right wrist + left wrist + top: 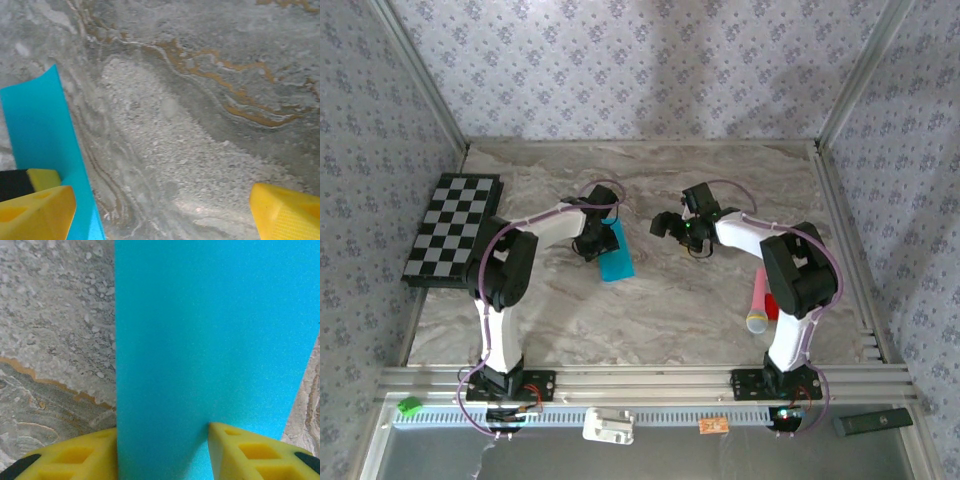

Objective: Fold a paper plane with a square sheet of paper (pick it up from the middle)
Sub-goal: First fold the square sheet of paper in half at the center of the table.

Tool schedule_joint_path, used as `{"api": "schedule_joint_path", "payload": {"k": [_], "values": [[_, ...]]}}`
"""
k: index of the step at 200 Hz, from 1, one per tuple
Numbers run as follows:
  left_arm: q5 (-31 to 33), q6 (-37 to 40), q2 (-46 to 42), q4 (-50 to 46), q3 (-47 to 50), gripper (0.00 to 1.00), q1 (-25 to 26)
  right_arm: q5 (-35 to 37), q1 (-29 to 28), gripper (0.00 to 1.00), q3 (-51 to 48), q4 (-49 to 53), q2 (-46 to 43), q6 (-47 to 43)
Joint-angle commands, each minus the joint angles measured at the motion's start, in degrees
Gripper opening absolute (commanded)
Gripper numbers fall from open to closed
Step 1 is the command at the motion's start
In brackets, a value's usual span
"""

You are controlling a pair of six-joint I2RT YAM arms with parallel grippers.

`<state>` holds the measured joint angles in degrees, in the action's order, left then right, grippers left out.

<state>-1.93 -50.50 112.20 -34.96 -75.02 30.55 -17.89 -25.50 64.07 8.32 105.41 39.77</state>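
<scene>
The square sheet of paper point(616, 252) is teal-blue and folded into a narrow strip. It rests on the marble table point(700, 300) left of centre. My left gripper point(594, 240) is at its left edge. In the left wrist view the paper point(210, 340) spans the gap of my left gripper point(162, 440), covering the inner edge of the left finger and passing behind the right finger point(250, 450); the jaws stand partly apart. My right gripper point(667, 224) hovers open to the right of the strip, with bare marble inside my right gripper point(162, 200) and the paper's edge point(45, 130) beside its left finger.
A black-and-white checkered board point(450, 230) lies at the table's left edge. A pink-and-red stick with a yellowish end point(760, 305) lies by the right arm's base. Metal frame posts and patterned walls enclose the table.
</scene>
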Motion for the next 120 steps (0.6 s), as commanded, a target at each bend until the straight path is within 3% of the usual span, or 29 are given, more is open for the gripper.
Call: {"api": "schedule_joint_path", "payload": {"k": [1, 88, 120], "values": [[-0.44, -0.32, 6.22, -5.07, 2.71, 0.48, 0.38, -3.64, -0.8, 0.9, 2.17, -1.21, -1.31, -2.22], [-0.61, -0.69, 7.05, -5.51, 2.84, 0.49, 0.39, -7.98, -4.0, 0.73, 5.78, -1.9, 3.78, -3.21], [-0.86, -0.92, 7.26, -5.3, 2.96, 0.49, 0.31, -11.33, -4.54, 0.56, 6.8, -2.74, 5.6, -3.25]]}}
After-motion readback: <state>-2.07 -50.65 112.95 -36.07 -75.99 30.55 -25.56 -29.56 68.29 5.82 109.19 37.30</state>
